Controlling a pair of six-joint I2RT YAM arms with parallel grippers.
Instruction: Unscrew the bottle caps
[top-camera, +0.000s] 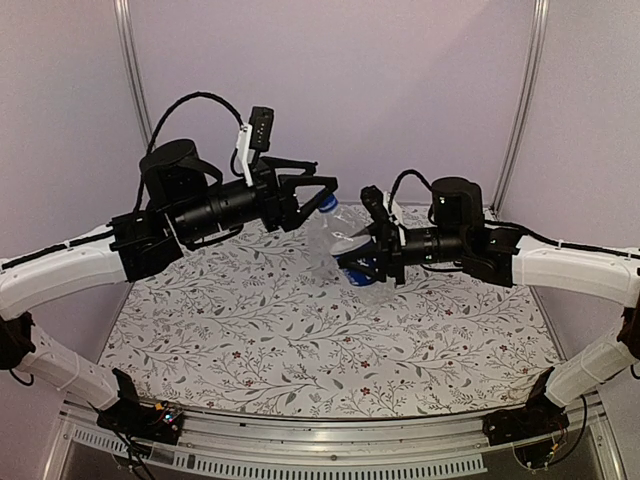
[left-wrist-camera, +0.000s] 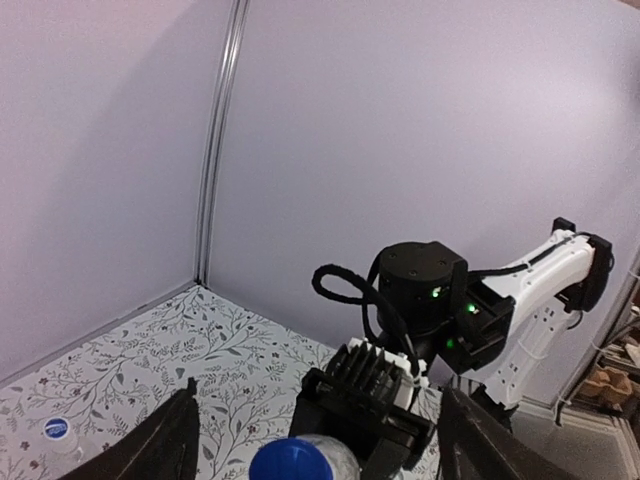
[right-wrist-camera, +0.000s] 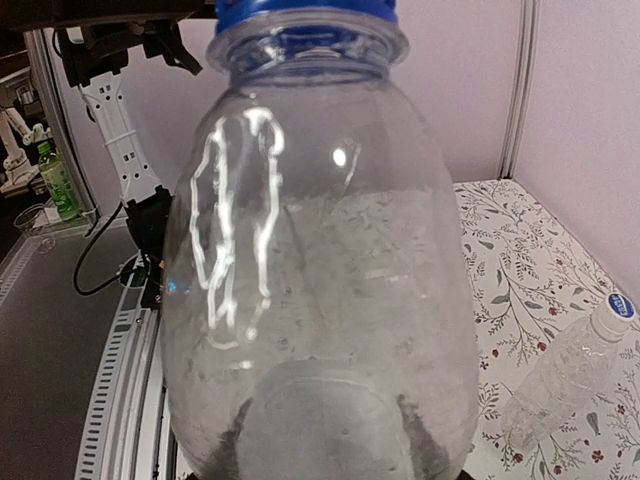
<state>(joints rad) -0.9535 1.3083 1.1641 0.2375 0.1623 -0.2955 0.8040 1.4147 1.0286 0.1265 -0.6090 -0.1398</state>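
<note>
Right tool (top-camera: 366, 262) clamps a clear plastic bottle (right-wrist-camera: 320, 300), round blue cap (right-wrist-camera: 305, 12) at its twelve o'clock; left tool (left-wrist-camera: 325, 445) spread apart

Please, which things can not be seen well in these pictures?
- Right wrist view: the held bottle covers almost all the fingers of the right gripper.
- Left wrist view: the blue cap is cut by the bottom edge; whether it is loosened is unclear.
- Top view: the standing bottle cannot be found, perhaps behind the held bottle.
</note>
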